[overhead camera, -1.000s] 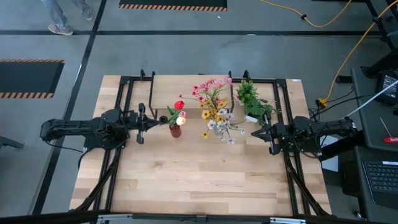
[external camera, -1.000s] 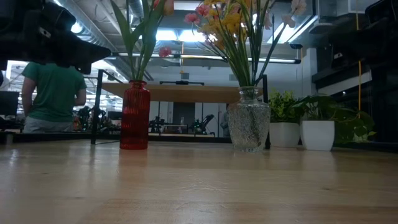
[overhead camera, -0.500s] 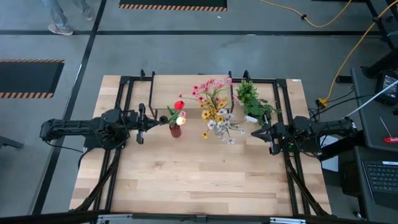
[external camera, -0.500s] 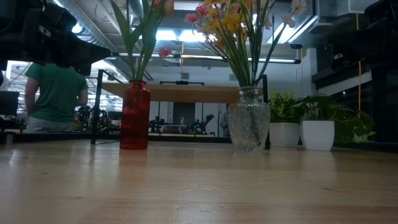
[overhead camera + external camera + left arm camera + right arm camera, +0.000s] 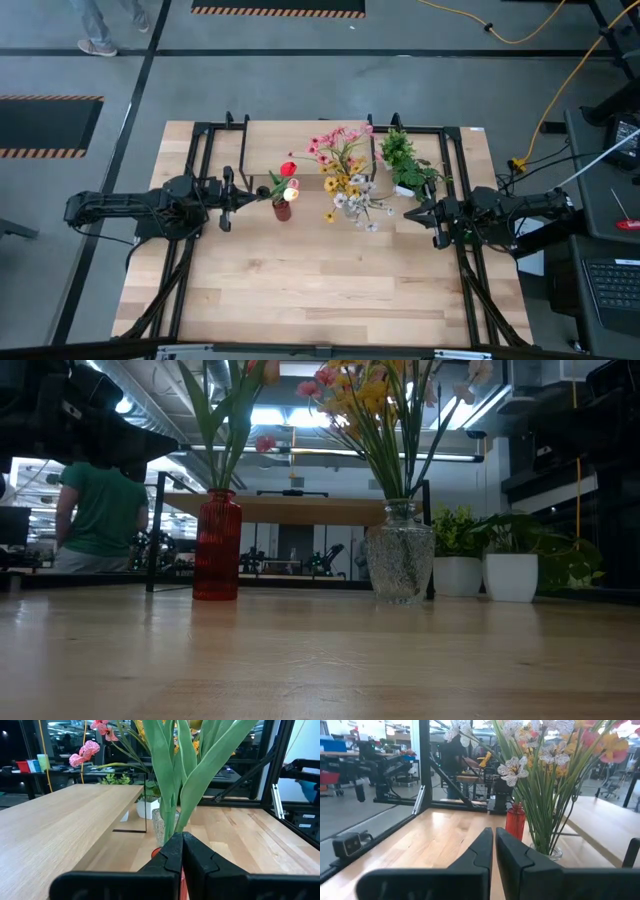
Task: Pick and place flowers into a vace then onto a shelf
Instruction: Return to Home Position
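Note:
A red vase (image 5: 282,209) stands on the table with red and peach flowers (image 5: 289,179) and long green leaves (image 5: 180,775) in it. A clear glass vase (image 5: 400,565) to its right holds a bunch of pink, yellow and white flowers (image 5: 345,178). The shelf (image 5: 290,510), a wood board on thin black legs, stands behind both vases. My left gripper (image 5: 258,191) is shut and empty, just left of the red vase (image 5: 159,853). My right gripper (image 5: 406,213) is shut and empty, right of the glass vase (image 5: 549,852).
Two leafy green plants in white pots (image 5: 458,573) (image 5: 512,574) stand at the table's far right, by the shelf. A black frame (image 5: 210,135) runs round the table's far part. A person in a green shirt (image 5: 98,510) stands in the room behind.

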Available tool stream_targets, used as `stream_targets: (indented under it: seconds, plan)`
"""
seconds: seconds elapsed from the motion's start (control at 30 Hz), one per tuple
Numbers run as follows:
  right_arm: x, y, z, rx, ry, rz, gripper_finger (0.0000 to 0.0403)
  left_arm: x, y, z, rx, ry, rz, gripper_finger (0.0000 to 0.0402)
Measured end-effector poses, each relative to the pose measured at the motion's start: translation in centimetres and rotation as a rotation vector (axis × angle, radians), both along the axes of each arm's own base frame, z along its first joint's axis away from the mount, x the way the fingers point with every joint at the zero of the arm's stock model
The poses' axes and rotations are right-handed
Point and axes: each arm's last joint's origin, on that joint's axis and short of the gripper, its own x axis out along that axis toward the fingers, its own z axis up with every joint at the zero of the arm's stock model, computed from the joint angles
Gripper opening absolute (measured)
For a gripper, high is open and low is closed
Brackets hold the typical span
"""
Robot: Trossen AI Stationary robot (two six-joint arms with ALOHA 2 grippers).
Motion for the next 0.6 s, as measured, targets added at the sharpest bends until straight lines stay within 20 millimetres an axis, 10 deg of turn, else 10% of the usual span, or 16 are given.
stream_targets:
  seconds: [0.6]
  plan:
    - [-0.01,0.01,0.01,0.081,0.009,0.010,0.0026,0.00,0.00,0.00,0.000,0.000,0.000,0.0003]
